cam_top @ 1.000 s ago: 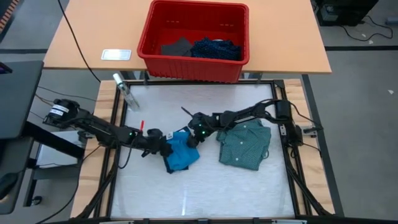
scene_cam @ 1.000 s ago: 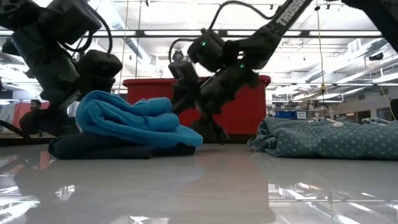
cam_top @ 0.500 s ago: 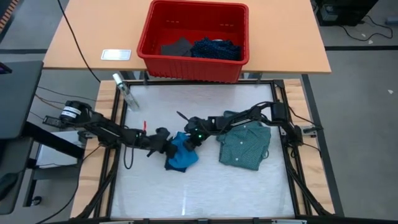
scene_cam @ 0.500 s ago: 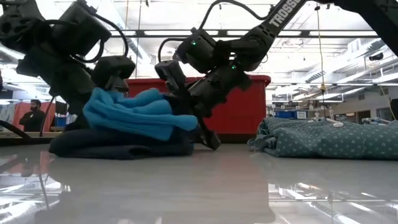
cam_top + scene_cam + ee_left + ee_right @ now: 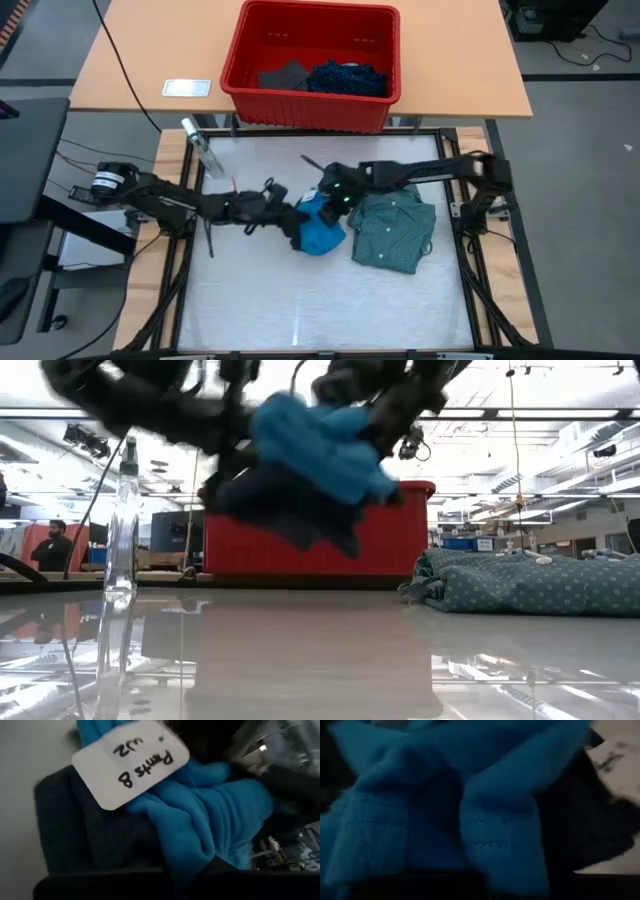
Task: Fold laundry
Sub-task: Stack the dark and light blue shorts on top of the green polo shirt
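In the low view, nearest the camera, the glossy white table (image 5: 320, 660) fills the lower half of the frame. A clear spray bottle (image 5: 122, 520) stands upright at the left. At the right edge the grey-green shirt (image 5: 520, 582) lies bunched on the table.

Above the table, at the upper middle of the frame, the bright blue garment (image 5: 325, 445) hangs clear of the surface, with a dark navy piece (image 5: 290, 510) drooping beneath it. In the high view this bundle sits at the frame's centre, just left of the shirt. The left gripper (image 5: 293, 216) reaches it from the left and the right gripper (image 5: 331, 203) from the upper right; both are clamped onto the bundle. The left wrist view shows blue cloth and dark cloth pressed close to the camera, with a white handwritten tag (image 5: 131, 762) on them.

Farther back, at the top centre of the high view, a red bin (image 5: 312, 62) on a wooden desk (image 5: 150, 60) holds a charcoal piece (image 5: 282, 75) and a navy dotted piece (image 5: 348, 78).
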{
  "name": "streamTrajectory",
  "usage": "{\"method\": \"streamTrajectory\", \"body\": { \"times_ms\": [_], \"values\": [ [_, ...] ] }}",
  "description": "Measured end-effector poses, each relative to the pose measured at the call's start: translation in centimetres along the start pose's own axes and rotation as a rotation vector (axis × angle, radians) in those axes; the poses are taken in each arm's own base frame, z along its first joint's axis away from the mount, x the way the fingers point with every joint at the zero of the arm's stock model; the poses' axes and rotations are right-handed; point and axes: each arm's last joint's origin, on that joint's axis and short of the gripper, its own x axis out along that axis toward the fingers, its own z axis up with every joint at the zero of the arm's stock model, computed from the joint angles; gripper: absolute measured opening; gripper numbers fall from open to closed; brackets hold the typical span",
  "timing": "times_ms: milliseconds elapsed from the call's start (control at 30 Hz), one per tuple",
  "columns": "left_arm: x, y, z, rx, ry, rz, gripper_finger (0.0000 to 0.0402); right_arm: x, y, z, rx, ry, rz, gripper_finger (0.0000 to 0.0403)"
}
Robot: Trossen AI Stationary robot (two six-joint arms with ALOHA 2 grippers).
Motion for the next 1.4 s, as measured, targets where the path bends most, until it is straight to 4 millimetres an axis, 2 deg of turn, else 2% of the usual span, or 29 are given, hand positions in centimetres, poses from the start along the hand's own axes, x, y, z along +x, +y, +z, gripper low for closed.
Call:
{"method": "streamTrajectory", "body": {
  "times_ms": [233,367,467,667,767,900,1033,1167,1233,1300,1400],
  "values": [
    [4.3,-4.7,4.2,0.099,-0.072,-0.017,0.0023,-8.7,1.0,-3.0,-0.002,-0.04,-0.168,0.0048],
    [8.5,-6.5,4.9,0.117,-0.086,-0.045,0.0023,-13.1,0.2,-6.2,0.049,-0.064,-0.168,0.0048],
    [12.2,-7.2,4.8,0.124,-0.081,-0.052,0.0023,-14.9,-1.4,-9.0,0.111,-0.064,-0.169,0.0048],
    [18.7,-6.8,4.0,0.077,-0.051,-0.081,0.0023,-15.2,-5.2,-14.5,0.246,-0.065,-0.174,0.0048],
    [21.3,-5.5,3.0,0.035,-0.041,-0.072,0.0023,-15.2,-7.0,-16.8,0.306,-0.093,-0.195,0.0048],
    [23.7,-3.3,1.5,0.01,0.002,-0.045,0.0023,-14.4,-9.4,-18.8,0.375,-0.147,-0.236,0.0048],
    [24.4,-0.8,0.9,-0.032,0.093,0.052,0.0023,-12.5,-11.9,-20.2,0.409,-0.182,-0.282,0.0063],
    [24.3,0.9,1.5,-0.045,0.187,0.134,0.0049,-11.9,-13.1,-21.2,0.434,-0.133,-0.313,0.0148],
    [24.3,1.2,1.9,-0.056,0.2,0.124,0.0064,-12.3,-13.2,-21.4,0.421,-0.1,-0.318,0.0191],
    [24.3,1.4,2.4,-0.061,0.19,0.119,0.0076,-13.4,-12.3,-21.1,0.409,-0.1,-0.291,0.0223],
    [24.4,1.4,3.2,-0.064,0.193,0.078,0.0088,-15.7,-11.0,-20.7,0.385,-0.116,-0.293,0.0245]
  ]
}}
